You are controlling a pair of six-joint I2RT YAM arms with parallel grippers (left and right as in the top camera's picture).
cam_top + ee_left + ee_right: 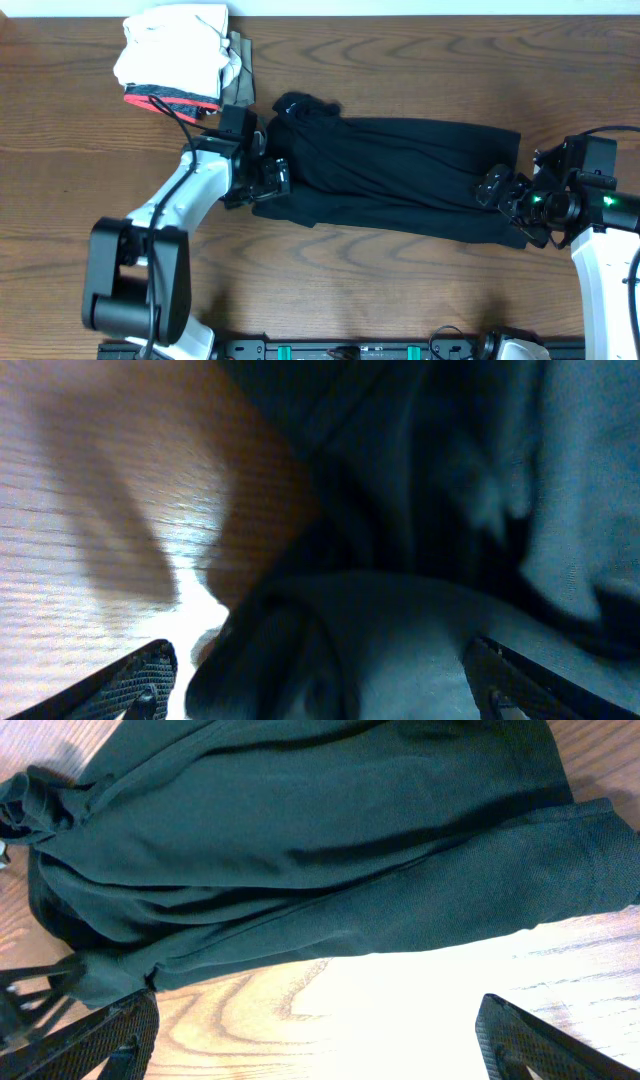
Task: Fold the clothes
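The clothes, a black shirt [400,175], lie folded into a long band across the middle of the table. My left gripper [270,182] is low at the shirt's bunched left end. In the left wrist view this gripper [325,685] stands open, and a rumpled fold of the black shirt [400,650] lies between its wide-apart fingertips [140,680]. My right gripper [505,195] hovers at the shirt's right end. Seen from the right wrist, it [320,1040] is open over bare wood, with the shirt's edge [330,870] just beyond its fingers [110,1035].
A pile of folded garments [175,55], white on top with a red-trimmed grey one beneath and an olive one [240,75] beside it, sits at the back left, close to the left arm. The wooden table [400,290] runs to a black rail [350,350] at the front.
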